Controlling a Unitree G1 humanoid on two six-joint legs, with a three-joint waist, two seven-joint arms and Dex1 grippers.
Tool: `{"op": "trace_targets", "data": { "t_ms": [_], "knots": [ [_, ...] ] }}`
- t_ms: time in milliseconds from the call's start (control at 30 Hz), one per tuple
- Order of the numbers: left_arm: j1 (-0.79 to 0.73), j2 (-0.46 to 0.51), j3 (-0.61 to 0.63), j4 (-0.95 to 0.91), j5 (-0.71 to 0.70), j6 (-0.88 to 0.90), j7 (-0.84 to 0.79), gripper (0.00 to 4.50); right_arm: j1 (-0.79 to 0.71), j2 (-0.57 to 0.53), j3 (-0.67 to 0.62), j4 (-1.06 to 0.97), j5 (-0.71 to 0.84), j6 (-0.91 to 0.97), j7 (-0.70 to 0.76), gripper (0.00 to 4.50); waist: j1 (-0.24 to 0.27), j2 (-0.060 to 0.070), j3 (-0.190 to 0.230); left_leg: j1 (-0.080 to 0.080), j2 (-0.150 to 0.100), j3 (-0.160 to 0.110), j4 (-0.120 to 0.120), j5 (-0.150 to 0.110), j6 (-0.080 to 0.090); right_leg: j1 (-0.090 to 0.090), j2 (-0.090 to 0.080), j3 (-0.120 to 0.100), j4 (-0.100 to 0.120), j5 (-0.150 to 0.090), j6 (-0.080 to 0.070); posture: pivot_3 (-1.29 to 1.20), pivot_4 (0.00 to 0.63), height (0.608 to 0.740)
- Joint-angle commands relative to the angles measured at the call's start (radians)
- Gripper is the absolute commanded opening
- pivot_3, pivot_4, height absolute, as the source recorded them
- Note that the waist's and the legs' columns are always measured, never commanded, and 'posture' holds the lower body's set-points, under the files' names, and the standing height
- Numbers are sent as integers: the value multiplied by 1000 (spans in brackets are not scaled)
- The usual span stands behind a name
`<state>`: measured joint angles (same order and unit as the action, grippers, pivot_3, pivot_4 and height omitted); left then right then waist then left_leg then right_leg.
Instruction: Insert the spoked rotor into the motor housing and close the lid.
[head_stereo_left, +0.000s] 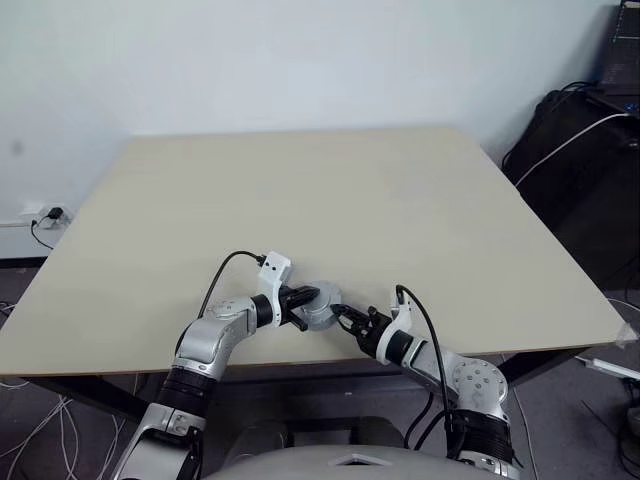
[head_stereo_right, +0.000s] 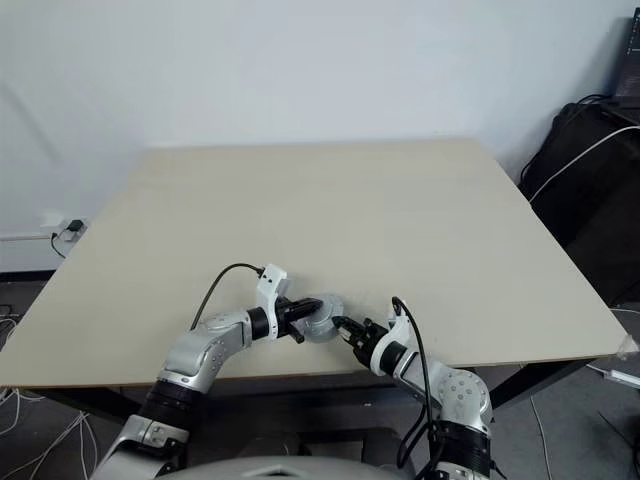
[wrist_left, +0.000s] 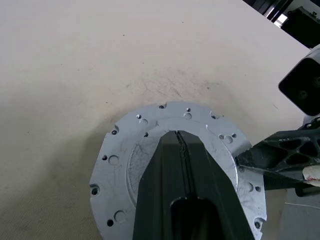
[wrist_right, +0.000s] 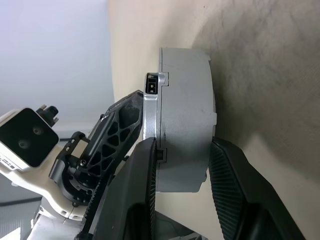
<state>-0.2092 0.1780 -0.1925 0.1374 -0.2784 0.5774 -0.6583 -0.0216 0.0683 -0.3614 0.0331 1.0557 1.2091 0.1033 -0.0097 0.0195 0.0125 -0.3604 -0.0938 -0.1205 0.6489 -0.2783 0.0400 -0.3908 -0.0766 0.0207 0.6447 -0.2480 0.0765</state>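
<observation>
So the motor is basically one piece now: a squat round silver-grey metal motor housing (head_stereo_left: 320, 306) with a flat plain silver-grey lid (wrist_left: 150, 150) on top, ringed with small screw holes around a shallow circular recess. It sits near the 6 o'clock edge of the beige worktop (head_stereo_left: 330, 200), right between the two arms.

The left pincer (head_stereo_left: 300, 305) reaches in from 9 o'clock, black fingers (wrist_left: 182, 180) clenched together and lying across the lid. The right pincer (head_stereo_left: 347, 318) comes from about 4 o'clock, wrist rolled sideways, its fingers (wrist_right: 135, 190) straddling the housing's side wall top and bottom, grasping it.
</observation>
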Motion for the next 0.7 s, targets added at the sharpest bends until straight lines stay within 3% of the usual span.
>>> {"op": "trace_targets", "data": {
  "t_ms": [33,300,433,700],
  "knots": [
    [32,-5,1,-26,-3,6,15,0,-8,53,45,-39,39,17,4,1199,-1,0,0,0,0,0,0,0,0,0,0,0,0,0,0,0,0,740],
    [136,-27,85,-307,-99,9,77,0,9,54,31,-41,47,-10,-12,1199,-1,-1,2,-2,0,0,-1,0,0,-2,-1,3,0,0,0,0,0,740],
    [211,-64,172,-465,-215,21,127,0,20,55,31,-44,59,-16,-21,1199,-2,1,2,-2,1,0,-1,0,0,-2,-1,3,-1,0,0,0,0,740],
    [451,-218,331,-578,-457,27,272,0,15,64,7,-54,153,-25,-12,1199,1,-1,8,-3,1,1,-1,-1,2,-3,-1,2,-2,-1,-1,0,0,740]
  ]
}}
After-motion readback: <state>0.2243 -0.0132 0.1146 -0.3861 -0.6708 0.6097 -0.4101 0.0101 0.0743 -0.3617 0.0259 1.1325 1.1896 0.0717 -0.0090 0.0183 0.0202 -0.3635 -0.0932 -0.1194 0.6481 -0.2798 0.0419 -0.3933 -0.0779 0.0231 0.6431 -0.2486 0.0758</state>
